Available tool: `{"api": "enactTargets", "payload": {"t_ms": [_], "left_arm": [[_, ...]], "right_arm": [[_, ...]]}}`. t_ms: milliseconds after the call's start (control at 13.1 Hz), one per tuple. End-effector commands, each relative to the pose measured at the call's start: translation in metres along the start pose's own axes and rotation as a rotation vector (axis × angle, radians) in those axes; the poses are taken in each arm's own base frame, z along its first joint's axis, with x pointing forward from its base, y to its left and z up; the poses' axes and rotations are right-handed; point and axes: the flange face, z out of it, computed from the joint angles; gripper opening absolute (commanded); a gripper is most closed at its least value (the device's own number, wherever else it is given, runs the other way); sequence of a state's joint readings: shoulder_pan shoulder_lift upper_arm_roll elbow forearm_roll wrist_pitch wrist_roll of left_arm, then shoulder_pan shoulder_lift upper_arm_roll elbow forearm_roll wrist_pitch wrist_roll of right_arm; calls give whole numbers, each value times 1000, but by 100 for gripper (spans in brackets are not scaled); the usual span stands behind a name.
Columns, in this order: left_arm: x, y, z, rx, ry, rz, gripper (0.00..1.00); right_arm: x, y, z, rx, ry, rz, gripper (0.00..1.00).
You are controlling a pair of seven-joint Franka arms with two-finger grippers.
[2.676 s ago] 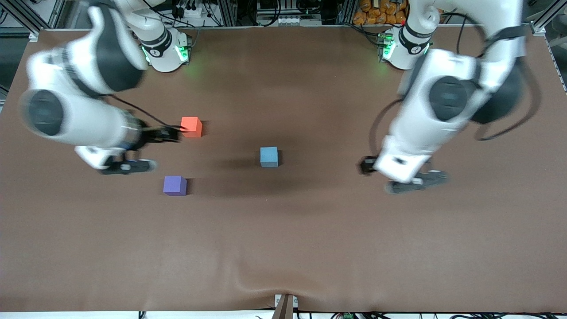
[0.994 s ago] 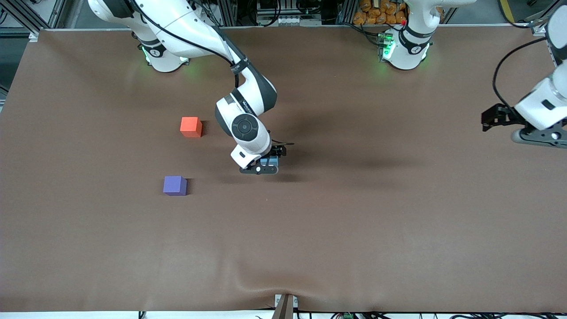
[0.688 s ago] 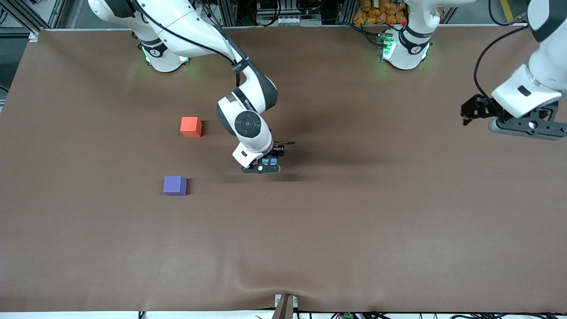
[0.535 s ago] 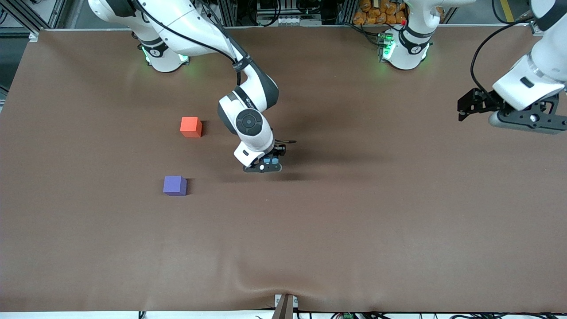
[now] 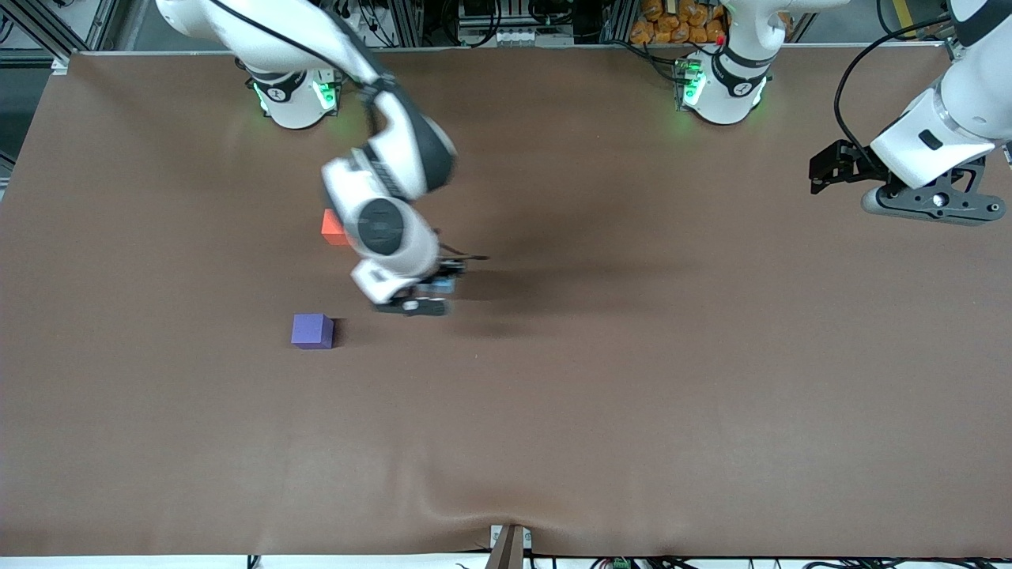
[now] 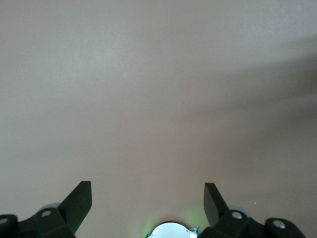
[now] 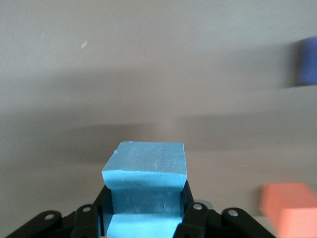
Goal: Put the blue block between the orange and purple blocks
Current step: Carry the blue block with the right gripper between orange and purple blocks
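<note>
So the brown desk [image 5: 632, 395] takes up nearly everything. Right arm's tool [image 5: 423, 296] is up in the air over the desk, between the middle and the two blocks that sit toward the right arm's end, and it's pinching the blue block [image 7: 144, 191] tight between its fingers. Left tool [image 5: 921, 201] hangs over the left arm's end of the desk, fingers spread with nothing in them, that arm just waiting. Orange block [image 5: 332, 227] is partly hidden by the right arm, and the purple block [image 5: 311, 330] sits nearer the front camera, well apart from it.
</note>
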State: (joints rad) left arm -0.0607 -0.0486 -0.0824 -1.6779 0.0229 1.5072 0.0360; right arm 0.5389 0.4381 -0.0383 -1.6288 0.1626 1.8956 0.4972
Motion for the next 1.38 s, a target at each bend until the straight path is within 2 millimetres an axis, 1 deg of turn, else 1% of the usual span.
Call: {"api": "enactTargets", "payload": {"t_ms": [0, 76, 153, 229, 306, 382, 459, 535, 612, 688, 841, 918, 994, 1071, 1147, 1224, 1300], "left_arm": [[-3, 2, -7, -6, -4, -9, 100], [-3, 3, -12, -6, 6, -10, 100], [-3, 2, -13, -6, 9, -12, 100], [-3, 2, -13, -6, 9, -14, 100], [-2, 0, -12, -7, 7, -18, 100], [-2, 1, -10, -7, 1, -21, 100], [-4, 0, -9, -7, -14, -27, 100], [-6, -4, -11, -9, -18, -32, 100], [-7, -10, -11, -10, -16, -33, 100], [-8, -15, -13, -14, -12, -34, 100], [-10, -17, -16, -14, -7, -47, 100], [-10, -18, -20, -15, 2, -53, 100], [-11, -18, -22, -15, 5, -55, 100], [-12, -19, -24, -15, 8, -59, 100], [-10, -20, -21, -12, 2, -61, 100], [-10, -32, -20, -13, 1, -81, 100], [-11, -37, -20, -19, 1, -87, 100]], "right_arm": [[-7, 90, -10, 18, -23, -101, 0], [-8, 116, -7, 23, -32, -133, 0], [-8, 137, 3, 26, -42, -157, 0], [-4, 161, 13, 33, -44, -172, 0], [-4, 170, 26, 35, -33, -206, 0], [-4, 181, 44, 35, -12, -209, 0], [-4, 202, 65, 39, 11, -194, 0], [-8, 210, 82, 37, 37, -211, 0], [-11, 212, 93, 35, 46, -211, 0], [-11, 215, 98, 34, 45, -208, 0], [-9, 218, 103, 35, 51, -200, 0], [-7, 218, 115, 39, 44, -189, 0], [-8, 214, 123, 53, 51, -167, 0], [-10, 216, 127, 73, 44, -143, 0], [-9, 219, 129, 78, 41, -130, 0], [-9, 224, 130, 79, 38, -121, 0], [-8, 226, 133, 81, 33, -114, 0]]}}
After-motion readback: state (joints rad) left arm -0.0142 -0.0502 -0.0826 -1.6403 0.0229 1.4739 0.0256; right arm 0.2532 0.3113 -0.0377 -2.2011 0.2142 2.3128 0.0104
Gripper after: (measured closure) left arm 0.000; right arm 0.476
